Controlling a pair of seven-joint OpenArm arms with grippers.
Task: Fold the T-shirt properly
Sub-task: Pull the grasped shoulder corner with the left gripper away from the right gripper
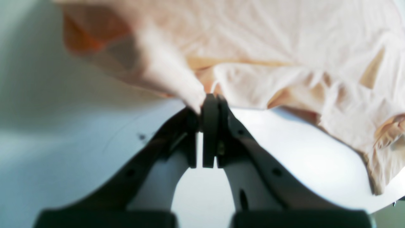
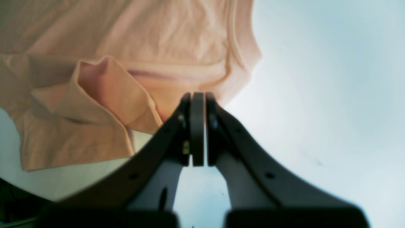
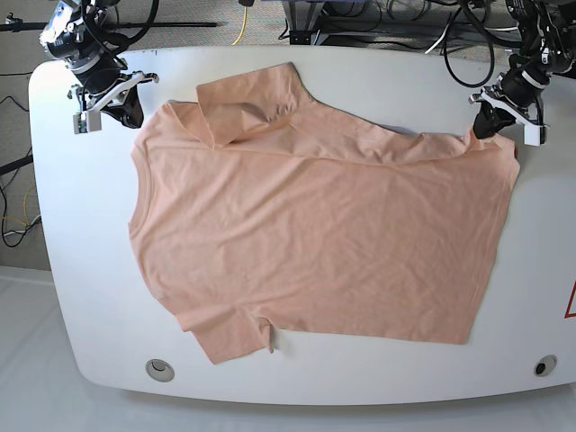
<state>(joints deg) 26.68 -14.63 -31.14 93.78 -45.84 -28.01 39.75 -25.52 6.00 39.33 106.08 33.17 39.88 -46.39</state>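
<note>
T-shirt (image 3: 315, 234): peach, short-sleeved, spread mostly flat on the white surface (image 3: 81, 297), lightly wrinkled, reaching from one set of jaws to the other.
Left gripper (image 1: 210, 99): jaws pressed together on a bunched pinch of the T-shirt's edge — cloth rising in a small peak right at the tips. In the base view, at the shirt's hem corner near the surface's far edge.
Cloth beyond the left jaws: pale, creased folds fanning away from the tips, one edge curling back toward them on one side; white surface showing under and beside the fingers.
Right gripper (image 2: 197, 96): jaws closed flat against each other, tips at the shirt's edge by the shoulder — whether any cloth is caught between them cannot be told.
Sleeve (image 2: 104, 95): folded over onto itself, lying just to one side of the right jaws, its hem turned up in a ridge.
Collar (image 2: 235, 47): ribbed band curving just past the right jaws' tips, bare surface on the other side.
Other sleeve (image 3: 229, 337): flat, on the shirt's side well apart from both jaws.
</note>
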